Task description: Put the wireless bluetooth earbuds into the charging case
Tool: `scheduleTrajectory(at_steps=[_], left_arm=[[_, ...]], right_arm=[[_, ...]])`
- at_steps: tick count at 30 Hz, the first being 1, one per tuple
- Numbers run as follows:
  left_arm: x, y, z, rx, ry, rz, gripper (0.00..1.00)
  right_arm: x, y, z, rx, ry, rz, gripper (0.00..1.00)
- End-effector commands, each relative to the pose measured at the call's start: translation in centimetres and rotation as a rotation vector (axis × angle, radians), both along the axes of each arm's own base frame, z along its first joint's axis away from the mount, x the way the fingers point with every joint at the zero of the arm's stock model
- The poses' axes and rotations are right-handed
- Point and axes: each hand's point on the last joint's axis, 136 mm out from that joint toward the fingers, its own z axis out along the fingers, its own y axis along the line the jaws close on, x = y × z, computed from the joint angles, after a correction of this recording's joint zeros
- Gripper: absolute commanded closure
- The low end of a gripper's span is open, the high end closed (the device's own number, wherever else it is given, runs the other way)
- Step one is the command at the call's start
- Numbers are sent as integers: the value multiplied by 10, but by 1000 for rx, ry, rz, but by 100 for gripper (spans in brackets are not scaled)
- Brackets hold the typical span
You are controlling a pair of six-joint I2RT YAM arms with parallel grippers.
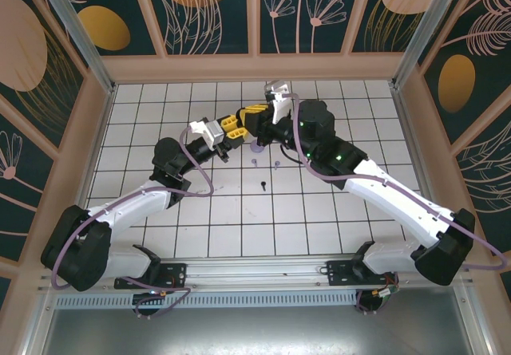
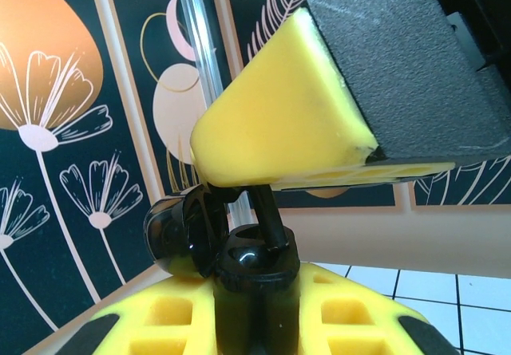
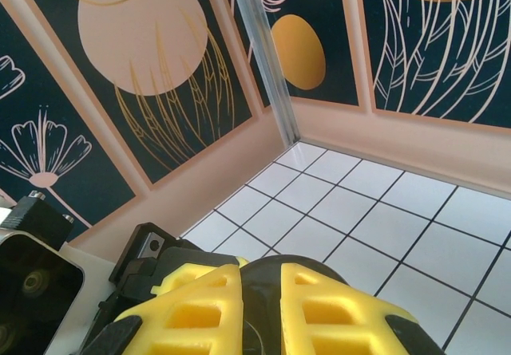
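Fingers are hard to read from above: the left fingers (image 1: pixel 234 137) and the right fingers (image 1: pixel 250 116) meet tip to tip well beyond the loose black earbud (image 1: pixel 263 185), and their yellow pads and the two arms cover whatever sits between them. The left wrist view is closer but cropped. There the left fingers (image 2: pixel 168 319), cut off by the lower edge, are pressed together on one glossy black case (image 2: pixel 251 267), a rounded part of which bulges out to one side. One right finger (image 2: pixel 271 124) looms over the case, its upper part out of frame. A thin black stem (image 2: pixel 268 211) rises from the case to that fingertip and appears pinched there; it looks like an earbud's stem, though its head is hidden. In the right wrist view the right fingers (image 3: pixel 200 311) stand almost together with only a slim dark gap, and what fills the gap is too dark to name. Three earbuds lie on the counter (image 1: pixel 319 211). They are the loose black earbud by itself, a lilac earbud (image 1: pixel 254 162) just beyond it, and another lilac earbud (image 1: pixel 275 163) beside that, the two apart. Farther beyond the loose black earbud, at the edge of the right fingers, is a pale lilac patch (image 1: pixel 255 142), too covered to identify.
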Motion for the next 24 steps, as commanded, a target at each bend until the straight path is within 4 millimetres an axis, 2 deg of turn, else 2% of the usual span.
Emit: scheduleTrajectory(at_steps=[1, 7, 16, 20, 22, 24], left_arm=[[-18, 2, 36, -56, -94, -40, 100], [-18, 2, 39, -63, -94, -42, 100], [-16, 4, 42, -70, -89, -25, 100], [-15, 3, 42, -70, -85, -25, 100], [-14, 3, 41, -71, -78, -23, 100], [-11, 3, 39, -70, -66, -16, 100]], right_arm=[[4, 5, -15, -54, 8, -7, 86], [2, 7, -31, -102, 21, -2, 87], [-22, 21, -67, -253, 10, 70, 88], [-21, 20, -71, -264, 19, 49, 87], [-17, 18, -64, -250, 19, 23, 82], [-15, 17, -53, -229, 24, 3, 66]])
